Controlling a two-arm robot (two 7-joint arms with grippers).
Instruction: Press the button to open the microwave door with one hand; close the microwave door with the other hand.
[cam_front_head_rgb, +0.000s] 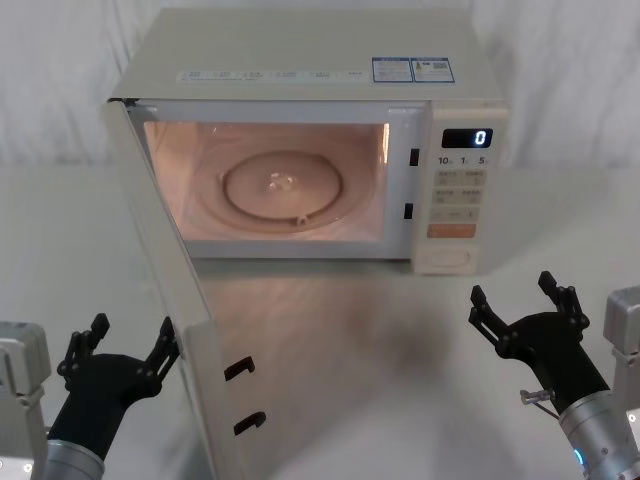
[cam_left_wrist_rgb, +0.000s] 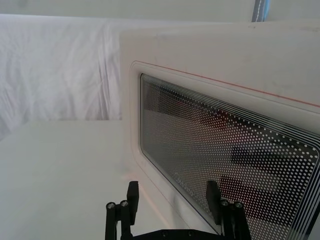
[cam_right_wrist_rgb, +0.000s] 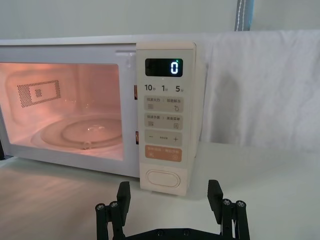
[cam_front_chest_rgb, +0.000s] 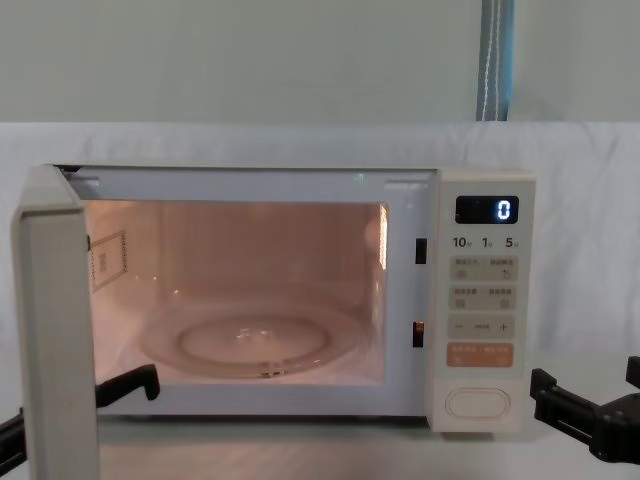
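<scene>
Flanking left hand (cam_front_head_rgb: 128, 338), open microwave door (cam_front_head_rgb: 165, 290).

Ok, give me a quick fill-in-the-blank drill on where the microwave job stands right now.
1. The microwave door is swung ____, and the cavity light is on.
2. The display above the button reads ____.
3. The ____ end effector sits just outside the door's outer face, fingers spread.
4. The right end effector hovers in front of the keypad strip with its fingers ____.

Missing words: open; 0; left; open
</scene>
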